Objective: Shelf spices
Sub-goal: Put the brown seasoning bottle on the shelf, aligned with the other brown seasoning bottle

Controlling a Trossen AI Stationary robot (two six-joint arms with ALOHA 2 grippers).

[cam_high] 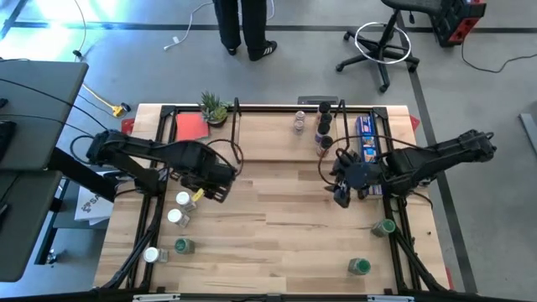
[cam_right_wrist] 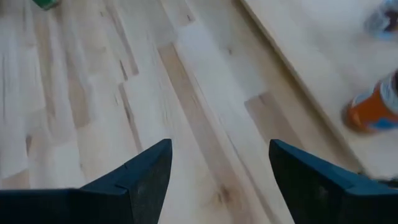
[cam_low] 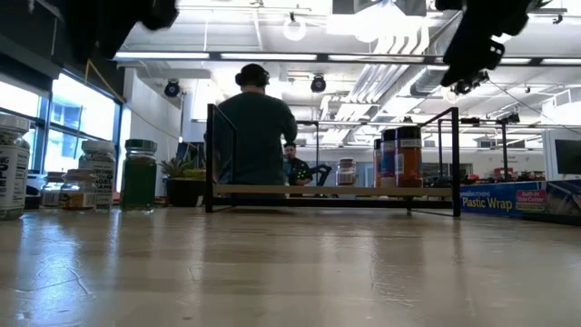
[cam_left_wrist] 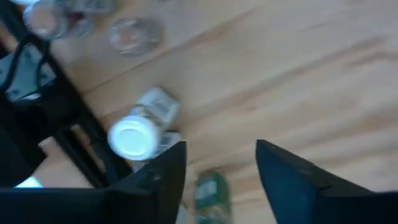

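Note:
The shelf [cam_high: 277,134] stands at the table's far middle with several spice jars [cam_high: 299,122] [cam_high: 323,113] [cam_high: 323,139] upright on its board; the low view shows them too [cam_low: 408,156]. More jars stand on the table near the left edge: white-topped ones [cam_high: 184,200] [cam_high: 176,216] [cam_high: 151,254] and a green one [cam_high: 183,246]. Two green jars [cam_high: 384,226] [cam_high: 359,266] stand near right. My left gripper [cam_left_wrist: 217,168] hangs open, pointing down, beside a white-topped jar [cam_left_wrist: 132,137], with a green jar [cam_left_wrist: 210,193] showing between its fingers. My right gripper [cam_right_wrist: 221,174] is open over bare wood, near the shelf's right end.
A long blue box [cam_high: 367,138] lies right of the shelf, and a potted plant [cam_high: 214,107] and a red sheet [cam_high: 191,127] left of it. Black frame rails [cam_high: 138,243] run along both table sides. People stand beyond the far edge [cam_low: 254,127].

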